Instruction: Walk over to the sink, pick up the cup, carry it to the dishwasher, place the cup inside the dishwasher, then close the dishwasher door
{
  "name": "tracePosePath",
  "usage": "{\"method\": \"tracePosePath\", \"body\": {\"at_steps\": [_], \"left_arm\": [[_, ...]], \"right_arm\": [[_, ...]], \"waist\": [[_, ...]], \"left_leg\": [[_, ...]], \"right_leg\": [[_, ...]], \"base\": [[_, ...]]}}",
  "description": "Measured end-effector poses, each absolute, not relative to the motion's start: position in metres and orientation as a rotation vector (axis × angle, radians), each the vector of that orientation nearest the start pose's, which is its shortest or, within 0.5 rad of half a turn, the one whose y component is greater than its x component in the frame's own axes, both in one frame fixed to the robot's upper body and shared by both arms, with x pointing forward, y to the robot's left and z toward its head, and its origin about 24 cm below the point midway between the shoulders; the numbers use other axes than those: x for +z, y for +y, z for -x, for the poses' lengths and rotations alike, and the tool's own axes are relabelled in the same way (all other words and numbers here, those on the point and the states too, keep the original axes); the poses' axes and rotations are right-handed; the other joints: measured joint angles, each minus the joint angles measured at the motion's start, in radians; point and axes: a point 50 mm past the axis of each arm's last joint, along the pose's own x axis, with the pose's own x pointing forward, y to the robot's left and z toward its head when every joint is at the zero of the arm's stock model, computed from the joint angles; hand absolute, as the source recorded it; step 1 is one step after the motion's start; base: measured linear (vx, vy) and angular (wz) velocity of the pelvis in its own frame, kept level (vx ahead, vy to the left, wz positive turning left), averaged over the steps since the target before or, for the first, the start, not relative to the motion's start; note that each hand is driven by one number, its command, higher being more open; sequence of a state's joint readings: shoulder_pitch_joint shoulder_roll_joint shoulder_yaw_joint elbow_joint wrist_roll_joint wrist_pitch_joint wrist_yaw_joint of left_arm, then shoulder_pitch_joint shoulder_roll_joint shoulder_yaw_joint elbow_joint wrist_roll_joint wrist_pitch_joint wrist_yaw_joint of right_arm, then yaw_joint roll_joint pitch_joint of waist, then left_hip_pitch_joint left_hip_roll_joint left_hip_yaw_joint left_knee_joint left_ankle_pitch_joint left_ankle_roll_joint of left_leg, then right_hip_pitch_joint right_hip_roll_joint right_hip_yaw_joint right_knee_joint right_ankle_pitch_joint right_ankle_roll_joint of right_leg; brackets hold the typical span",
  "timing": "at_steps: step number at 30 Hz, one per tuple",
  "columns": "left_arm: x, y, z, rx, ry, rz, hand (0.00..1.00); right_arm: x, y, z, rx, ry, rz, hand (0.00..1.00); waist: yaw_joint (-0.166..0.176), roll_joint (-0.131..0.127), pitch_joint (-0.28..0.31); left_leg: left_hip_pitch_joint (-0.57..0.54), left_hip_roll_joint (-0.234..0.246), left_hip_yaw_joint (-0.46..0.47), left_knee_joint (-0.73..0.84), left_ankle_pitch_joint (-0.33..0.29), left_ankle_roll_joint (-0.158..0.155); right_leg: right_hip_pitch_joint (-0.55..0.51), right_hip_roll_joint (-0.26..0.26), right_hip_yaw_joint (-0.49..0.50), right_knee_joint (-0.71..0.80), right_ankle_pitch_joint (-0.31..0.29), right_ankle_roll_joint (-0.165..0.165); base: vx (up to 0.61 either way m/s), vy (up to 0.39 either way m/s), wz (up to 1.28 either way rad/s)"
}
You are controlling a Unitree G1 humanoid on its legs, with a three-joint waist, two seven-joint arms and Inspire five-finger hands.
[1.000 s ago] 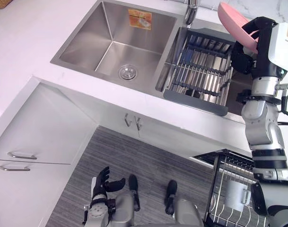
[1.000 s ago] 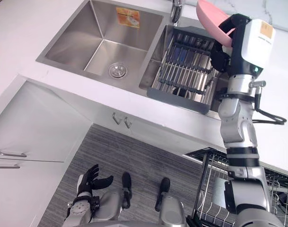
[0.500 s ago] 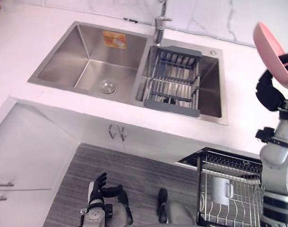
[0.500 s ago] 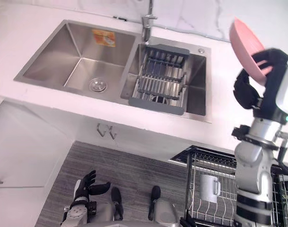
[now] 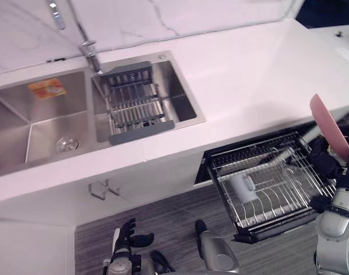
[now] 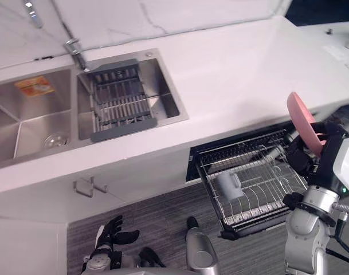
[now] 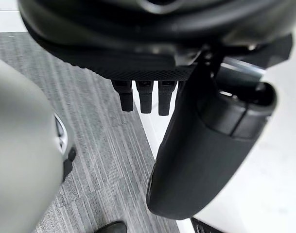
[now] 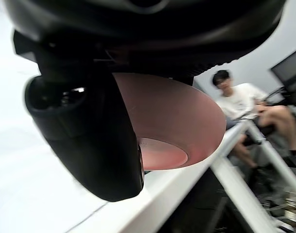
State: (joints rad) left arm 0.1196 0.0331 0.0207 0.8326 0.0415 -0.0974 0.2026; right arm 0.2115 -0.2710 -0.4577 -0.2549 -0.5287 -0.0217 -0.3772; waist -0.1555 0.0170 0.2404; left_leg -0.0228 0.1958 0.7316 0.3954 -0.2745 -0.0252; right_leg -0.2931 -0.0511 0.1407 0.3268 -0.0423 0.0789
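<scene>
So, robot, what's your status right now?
Right hand shut on pink bowl, by the pulled-out dishwasher rack. Left hand open, idle, low. White mug sits in rack.

I can read no words or numbers anywhere here. An orange-and-yellow sticker (image 5: 46, 88) sits on the back wall of the left basin of the sink (image 5: 39, 129), but its print is too small for me to make out.

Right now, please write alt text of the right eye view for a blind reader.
The right hand holds a pink bowl on edge by the pulled-out dishwasher rack, which holds a pale mug. A steel sink is set in the white counter at upper left; the left hand hangs open below.
</scene>
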Motion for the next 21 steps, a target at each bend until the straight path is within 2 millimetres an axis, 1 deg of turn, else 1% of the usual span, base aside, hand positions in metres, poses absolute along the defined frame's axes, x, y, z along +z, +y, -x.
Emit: {"method": "tracePosePath", "body": {"at_steps": [3, 7, 8, 10, 12, 13, 14, 15, 17, 19, 21], "left_arm": [[-0.135, 0.17, -0.139, 0.215, 0.823, -0.115, 0.9], [-0.13, 0.164, -0.153, 0.193, 0.784, -0.109, 0.9], [-0.128, 0.163, -0.159, 0.189, 0.769, -0.107, 0.9], [-0.125, 0.162, -0.164, 0.186, 0.75, -0.106, 0.9], [-0.121, 0.161, -0.172, 0.181, 0.725, -0.106, 0.9], [-0.117, 0.158, -0.181, 0.167, 0.695, -0.108, 0.9], [-0.116, 0.157, -0.183, 0.165, 0.69, -0.108, 0.9], [-0.113, 0.156, -0.187, 0.16, 0.674, -0.109, 0.9], [-0.11, 0.154, -0.194, 0.154, 0.652, -0.109, 0.9], [-0.105, 0.151, -0.201, 0.147, 0.628, -0.101, 0.9], [-0.101, 0.149, -0.207, 0.143, 0.607, -0.096, 0.9]], "right_arm": [[0.107, -0.308, -0.177, -0.795, -0.162, 0.851, 0.3], [0.096, -0.31, -0.18, -0.76, -0.112, 0.778, 0.3], [0.093, -0.31, -0.181, -0.752, -0.097, 0.768, 0.3], [0.087, -0.31, -0.185, -0.732, -0.071, 0.752, 0.3], [0.085, -0.308, -0.193, -0.713, -0.068, 0.719, 0.3], [0.084, -0.308, -0.198, -0.703, -0.057, 0.712, 0.3], [0.083, -0.308, -0.199, -0.702, -0.056, 0.708, 0.3], [0.081, -0.307, -0.204, -0.692, -0.049, 0.694, 0.3], [0.078, -0.303, -0.215, -0.661, -0.045, 0.658, 0.3], [0.073, -0.301, -0.226, -0.639, -0.029, 0.624, 0.3], [0.068, -0.299, -0.234, -0.619, -0.007, 0.589, 0.3]], "waist": [[-0.001, 0.015, 0.02], [0.003, 0.018, 0.051], [0.004, 0.018, 0.068], [0.009, 0.02, 0.077], [0.017, 0.023, 0.099], [0.027, 0.029, 0.12], [0.029, 0.031, 0.124], [0.037, 0.032, 0.136], [0.046, 0.035, 0.151], [0.06, 0.041, 0.171], [0.069, 0.045, 0.178]], "left_leg": [[0.003, 0.003, 0.054, 0.004, -0.01, -0.007], [0.0, 0.007, 0.082, 0.01, -0.015, -0.012], [-0.003, 0.01, 0.085, 0.014, -0.016, -0.013], [-0.019, 0.013, 0.094, 0.02, -0.018, -0.013], [-0.032, 0.019, 0.106, 0.029, -0.02, -0.012], [-0.048, 0.024, 0.107, 0.038, -0.021, -0.009], [-0.05, 0.026, 0.107, 0.04, -0.022, -0.009], [-0.058, 0.031, 0.107, 0.045, -0.027, -0.015], [-0.074, 0.035, 0.107, 0.049, -0.027, -0.014], [-0.083, 0.04, 0.106, 0.055, -0.022, -0.006], [-0.097, 0.041, 0.105, 0.056, -0.022, -0.006]], "right_leg": [[-0.025, 0.0, 0.016, -0.004, 0.022, 0.001], [-0.04, -0.001, 0.017, -0.004, 0.036, -0.002], [-0.044, -0.001, 0.016, -0.004, 0.038, -0.003], [-0.063, -0.001, 0.015, -0.002, 0.043, -0.002], [-0.082, -0.002, 0.014, 0.0, 0.06, -0.008], [-0.097, -0.002, 0.009, 0.0, 0.069, 0.0], [-0.098, -0.002, 0.008, 0.0, 0.069, 0.0], [-0.107, -0.002, 0.002, 0.001, 0.07, -0.002], [-0.126, -0.002, -0.004, 0.003, 0.072, -0.004], [-0.134, -0.001, -0.008, 0.004, 0.073, -0.003], [-0.148, -0.002, -0.009, 0.006, 0.073, -0.003]], "base": [[0.0, 0.051, -0.53], [0.01, 0.029, -0.21], [0.02, 0.014, -0.07], [0.02, 0.011, -0.12], [0.04, 0.011, -0.14], [0.02, 0.006, -0.05], [0.04, -0.006, -0.02], [0.0, 0.0, 0.0], [0.06, -0.02, 0.01], [0.07, -0.024, 0.02], [0.02, -0.01, 0.01]]}}
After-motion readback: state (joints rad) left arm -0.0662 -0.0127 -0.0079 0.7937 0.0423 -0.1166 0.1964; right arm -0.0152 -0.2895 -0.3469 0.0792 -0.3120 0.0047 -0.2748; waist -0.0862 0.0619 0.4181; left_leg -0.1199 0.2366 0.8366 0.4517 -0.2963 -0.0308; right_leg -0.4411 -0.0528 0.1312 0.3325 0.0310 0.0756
